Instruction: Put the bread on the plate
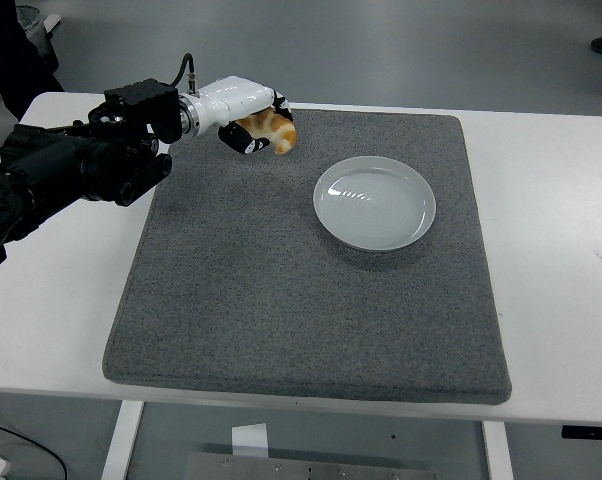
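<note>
Your left hand [243, 110], white-shelled on its black arm, reaches in from the left edge and has its fingers [249, 143] closed around the small golden-brown piece of bread [272, 130]. The bread sits in that grip above the far left corner of the square grey felt mat [301, 300], and it looks lifted clear of the mat, though you cannot be fully sure of the gap from this view. The round, shallow white ceramic plate [375, 203] lies flat on the mat to the right of the bread, well apart from it, with nothing in it. The mat covers most of the white worktop [561, 250], whose bare surface shows on both sides. Your right arm does not show. At the top left corner a person's dark clothing [16, 50] stands beyond the worktop's far edge.
</note>
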You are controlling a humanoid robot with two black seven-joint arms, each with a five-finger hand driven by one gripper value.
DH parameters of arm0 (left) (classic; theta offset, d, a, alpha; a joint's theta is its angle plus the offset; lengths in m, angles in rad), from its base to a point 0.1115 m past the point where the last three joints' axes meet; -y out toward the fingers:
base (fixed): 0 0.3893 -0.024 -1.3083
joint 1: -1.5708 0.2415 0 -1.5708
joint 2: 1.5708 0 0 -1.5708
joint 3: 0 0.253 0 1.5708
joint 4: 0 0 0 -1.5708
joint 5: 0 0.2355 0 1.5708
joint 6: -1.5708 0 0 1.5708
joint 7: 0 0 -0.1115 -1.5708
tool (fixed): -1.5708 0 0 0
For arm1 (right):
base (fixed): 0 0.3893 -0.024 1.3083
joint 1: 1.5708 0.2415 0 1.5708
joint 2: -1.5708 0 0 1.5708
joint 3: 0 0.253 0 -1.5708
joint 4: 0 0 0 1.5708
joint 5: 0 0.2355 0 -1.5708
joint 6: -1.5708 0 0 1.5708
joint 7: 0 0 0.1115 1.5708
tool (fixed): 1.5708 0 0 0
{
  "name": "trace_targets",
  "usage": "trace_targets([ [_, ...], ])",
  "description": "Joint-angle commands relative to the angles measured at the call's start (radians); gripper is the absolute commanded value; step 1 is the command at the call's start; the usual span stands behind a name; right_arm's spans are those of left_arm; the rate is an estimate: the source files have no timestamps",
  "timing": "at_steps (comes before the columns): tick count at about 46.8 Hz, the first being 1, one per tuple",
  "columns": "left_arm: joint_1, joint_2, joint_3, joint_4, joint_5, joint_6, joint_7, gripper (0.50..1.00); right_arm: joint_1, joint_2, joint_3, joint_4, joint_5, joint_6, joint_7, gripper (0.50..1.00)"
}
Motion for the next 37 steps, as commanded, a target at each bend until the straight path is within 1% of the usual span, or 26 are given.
trace_targets([
  [1, -0.032, 0.006, -0.005, -0.002, -0.017, -0.002, -0.002, 0.5, 0.0, 0.0, 0.0, 0.0, 0.0, 0.0, 0.0, 0.932],
  [9, -0.1, 0.009, -0.005, -0.057, -0.04, -0.006, -0.003, 0.5, 0.0, 0.0, 0.0, 0.0, 0.0, 0.0, 0.0, 0.932],
  [15, -0.149, 0.012, -0.004, -0.082, -0.046, -0.022, -0.003, 0.5, 0.0, 0.0, 0.0, 0.0, 0.0, 0.0, 0.0, 0.932],
  [27, -0.19, 0.01, 0.004, -0.091, -0.046, -0.031, -0.014, 0.5, 0.0, 0.0, 0.0, 0.0, 0.0, 0.0, 0.0, 0.932],
  [34, -0.241, 0.01, 0.008, -0.165, -0.043, -0.028, -0.014, 0.5, 0.0, 0.0, 0.0, 0.0, 0.0, 0.0, 0.0, 0.932],
  [37, -0.249, 0.009, 0.012, -0.182, -0.039, -0.029, -0.016, 0.5, 0.0, 0.0, 0.0, 0.0, 0.0, 0.0, 0.0, 0.932],
])
